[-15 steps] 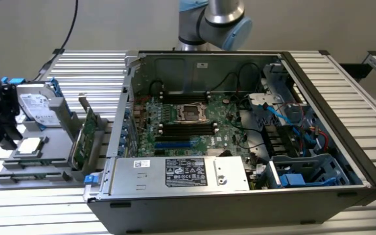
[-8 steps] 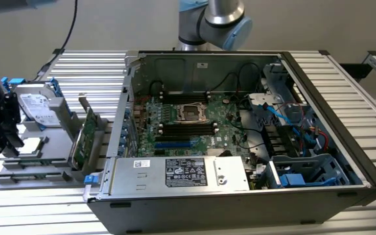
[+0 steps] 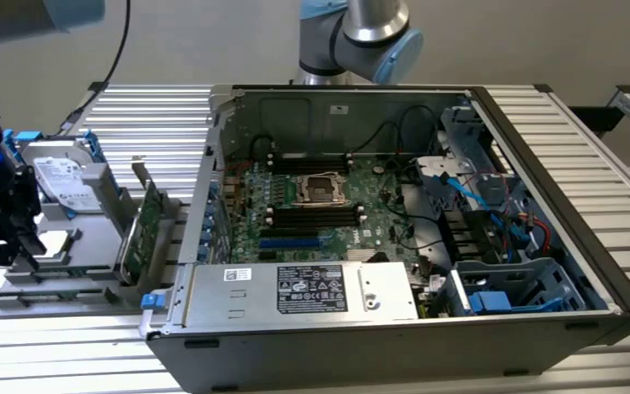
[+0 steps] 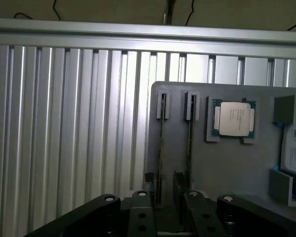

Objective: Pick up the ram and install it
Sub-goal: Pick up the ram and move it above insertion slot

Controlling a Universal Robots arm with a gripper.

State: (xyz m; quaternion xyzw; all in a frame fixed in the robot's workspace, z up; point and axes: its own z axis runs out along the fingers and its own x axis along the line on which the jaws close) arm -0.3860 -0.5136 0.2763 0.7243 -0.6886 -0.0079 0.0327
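Two ram sticks stand on edge in slots of a grey holder plate [image 4: 227, 168]: one ram stick [image 4: 161, 148] and a second ram stick [image 4: 189, 143] beside it. My gripper [image 4: 166, 202] hangs just above the sticks' near ends, open, with one finger [image 4: 140, 205] outside the first stick and the other finger [image 4: 197, 207] between the two sticks. In the exterior view the gripper [image 3: 3, 246] is at the far left over the holder plate [image 3: 63, 279]. The black memory slots [image 3: 312, 216] lie on the motherboard inside the open computer case [image 3: 403, 328].
A processor chip [image 4: 233, 118] sits in a pocket on the plate next to the sticks. A silver hard drive [image 3: 58, 180] with blue rails and a green expansion card [image 3: 145, 230] stand between the gripper and the case. Everything rests on a ribbed aluminium table [image 4: 64, 128].
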